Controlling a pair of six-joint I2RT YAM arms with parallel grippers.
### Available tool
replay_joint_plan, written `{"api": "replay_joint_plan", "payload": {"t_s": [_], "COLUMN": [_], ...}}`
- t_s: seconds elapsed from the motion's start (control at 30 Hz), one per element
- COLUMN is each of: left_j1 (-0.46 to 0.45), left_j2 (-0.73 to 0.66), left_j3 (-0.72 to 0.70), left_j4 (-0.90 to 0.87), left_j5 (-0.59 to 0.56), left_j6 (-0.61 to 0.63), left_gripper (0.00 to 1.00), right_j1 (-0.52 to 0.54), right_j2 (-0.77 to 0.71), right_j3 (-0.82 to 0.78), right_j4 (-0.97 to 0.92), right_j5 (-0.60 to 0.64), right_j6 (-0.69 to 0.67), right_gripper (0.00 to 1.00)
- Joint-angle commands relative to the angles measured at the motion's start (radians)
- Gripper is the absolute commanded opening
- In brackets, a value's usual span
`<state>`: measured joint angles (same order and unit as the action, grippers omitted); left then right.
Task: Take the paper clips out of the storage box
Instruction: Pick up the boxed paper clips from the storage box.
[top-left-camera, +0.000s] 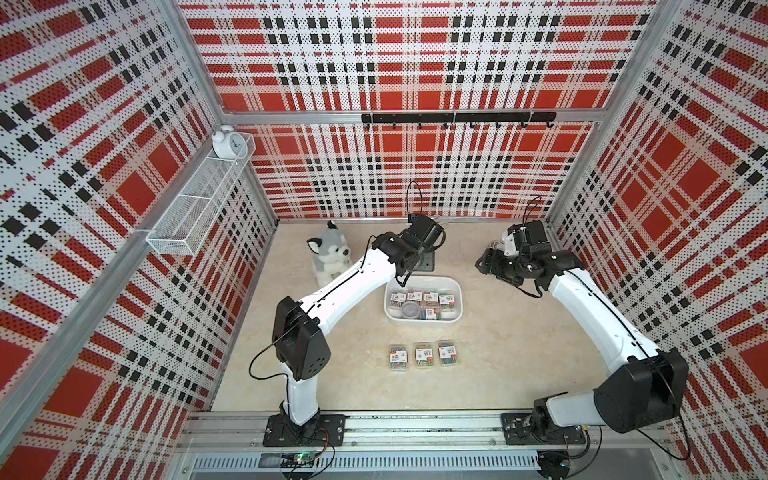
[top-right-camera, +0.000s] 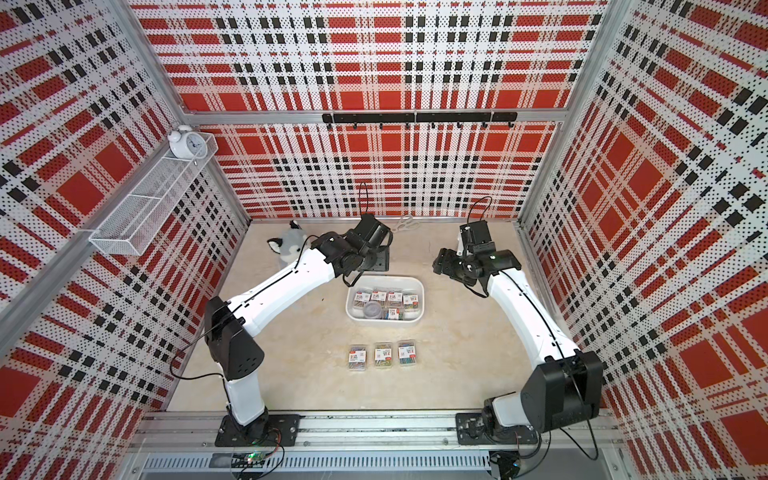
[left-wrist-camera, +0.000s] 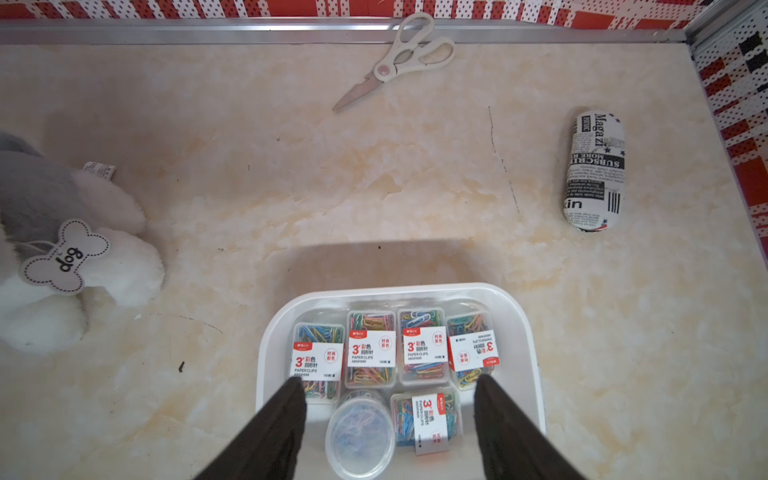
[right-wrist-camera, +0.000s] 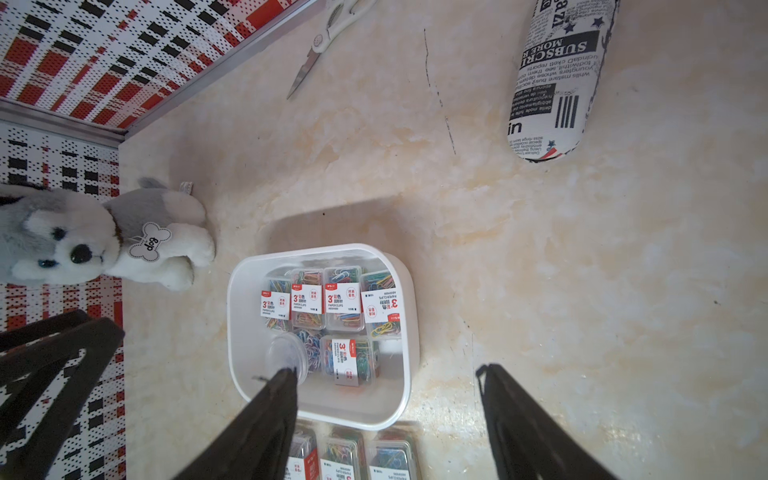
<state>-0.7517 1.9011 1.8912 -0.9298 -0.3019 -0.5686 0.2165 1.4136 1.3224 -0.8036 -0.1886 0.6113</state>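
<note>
Already three clear rectangular paper clip cases (top-left-camera: 424, 354) lie in a neat row on the marble-look tabletop (top-left-camera: 353, 395), on the robot's side of the white storage box (top-left-camera: 428, 281) and apart from it. Inside the box sit five more labelled cases (left-wrist-camera: 371, 349): four side by side along the far wall, one lying next to a round clear tub (left-wrist-camera: 360, 436) of clips. The left gripper (left-wrist-camera: 389, 378) hangs raised over the box's far rim, its jaws spread with nothing between them. The right gripper (right-wrist-camera: 385, 372) hovers off to the box's right, also raised, likewise spread and empty. A plush husky (top-left-camera: 330, 253) sits left of the box toward the far wall; white scissors (left-wrist-camera: 399, 58) lie by the back rail, and a newspaper-print pouch (left-wrist-camera: 594, 170) lies toward the far right corner. A white alarm clock (top-left-camera: 226, 143) stands in the wire-mesh basket (top-left-camera: 195, 208) on the left wall.
</note>
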Motion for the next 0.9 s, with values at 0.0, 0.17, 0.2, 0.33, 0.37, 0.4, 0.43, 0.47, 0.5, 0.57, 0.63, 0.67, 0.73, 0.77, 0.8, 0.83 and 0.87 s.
{"api": "replay_joint_plan", "payload": {"t_s": [0.0,0.17,0.2,0.33,0.37,0.4,0.43,0.47,0.5,0.57,0.63,0.67,0.73,0.77,0.8,0.83,0.87], "left_j1": [0.009,-0.001,-0.003,-0.031,-0.042,-0.053,-0.066,-0.074,-0.081,-0.092,-0.101,-0.105,-0.112,-0.115,-0.118,-0.12,-0.124], "left_j2": [0.059,0.119,0.129,0.185,0.206,0.222,0.241,0.257,0.269,0.292,0.311,0.32,0.339,0.344,0.349,0.354,0.362], "left_j3": [0.044,0.086,0.087,0.111,0.126,0.138,0.148,0.155,0.155,0.154,0.16,0.165,0.167,0.166,0.166,0.168,0.175], "left_j4": [-0.063,-0.108,-0.107,-0.099,-0.099,-0.101,-0.101,-0.106,-0.105,-0.106,-0.106,-0.106,-0.114,-0.118,-0.119,-0.119,-0.119], "left_j5": [0.057,0.1,0.119,0.171,0.185,0.197,0.207,0.218,0.223,0.236,0.24,0.243,0.247,0.246,0.247,0.251,0.251], "left_j6": [-0.02,-0.042,-0.05,-0.084,-0.092,-0.098,-0.105,-0.12,-0.133,-0.163,-0.182,-0.186,-0.191,-0.196,-0.201,-0.206,-0.21], "left_gripper": [0.66,0.66,0.65,0.64,0.63,0.63,0.63,0.63,0.63,0.64,0.63,0.63,0.64,0.64,0.64,0.64,0.65], "right_j1": [-0.012,-0.014,-0.014,-0.021,-0.026,-0.03,-0.037,-0.045,-0.051,-0.07,-0.092,-0.104,-0.127,-0.138,-0.147,-0.156,-0.164], "right_j2": [0.029,0.051,0.051,0.042,0.039,0.036,0.032,0.029,0.027,0.021,0.016,0.012,0.007,0.004,0.002,-0.001,-0.001], "right_j3": [0.047,0.074,0.071,0.04,0.03,0.024,0.018,0.013,0.012,0.011,0.012,0.012,0.009,0.008,0.009,0.006,0.003], "right_j4": [-0.078,-0.133,-0.137,-0.147,-0.149,-0.152,-0.155,-0.159,-0.165,-0.174,-0.185,-0.189,-0.194,-0.196,-0.198,-0.199,-0.199], "right_j5": [-0.033,-0.046,-0.049,-0.048,-0.053,-0.056,-0.059,-0.063,-0.068,-0.074,-0.083,-0.087,-0.1,-0.108,-0.112,-0.118,-0.121], "right_j6": [0.042,0.057,0.057,0.056,0.056,0.053,0.05,0.044,0.036,0.018,0.0,-0.009,-0.025,-0.033,-0.039,-0.046,-0.051], "right_gripper": [0.74,0.74,0.74,0.74,0.74,0.74,0.74,0.74,0.74,0.74,0.74,0.74,0.74,0.74,0.73,0.74,0.74]}}
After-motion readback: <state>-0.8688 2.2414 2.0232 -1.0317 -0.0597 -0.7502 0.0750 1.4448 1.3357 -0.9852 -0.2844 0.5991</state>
